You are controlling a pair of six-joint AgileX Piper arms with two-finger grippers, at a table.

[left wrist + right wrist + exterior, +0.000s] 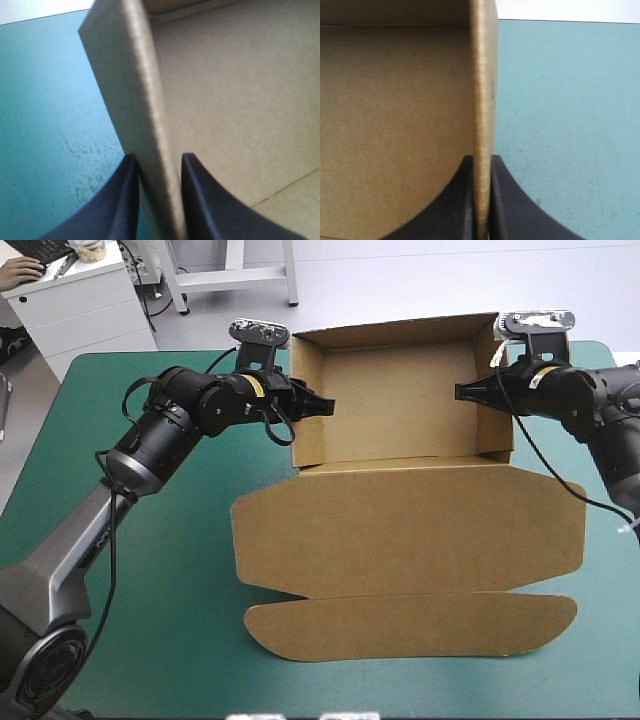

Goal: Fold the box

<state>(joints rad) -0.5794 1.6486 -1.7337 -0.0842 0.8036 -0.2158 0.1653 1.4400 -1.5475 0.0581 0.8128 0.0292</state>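
Box (400, 410) is set on the teal-green cover (150, 620), toward the far edge, as an open brown tray, lid laid flat; its right wall is pinched by right gripper, and left gripper (325, 403) is closing on its left wall.

The brown box (400, 410) is standing as an open tray with its walls raised, sitting between my two tools. Its left wall is rising upright between the fingers of my left tool (325, 403), and its right wall is sitting pinched between the fingers of my right tool (465, 392). The tray's bare floor is stretching ahead of each tool, inside the walls. The lid is lying flat on the teal-green desk (180, 640), spreading from the tray's near wall toward me, and its curved end flap is lying flat beyond a crease.
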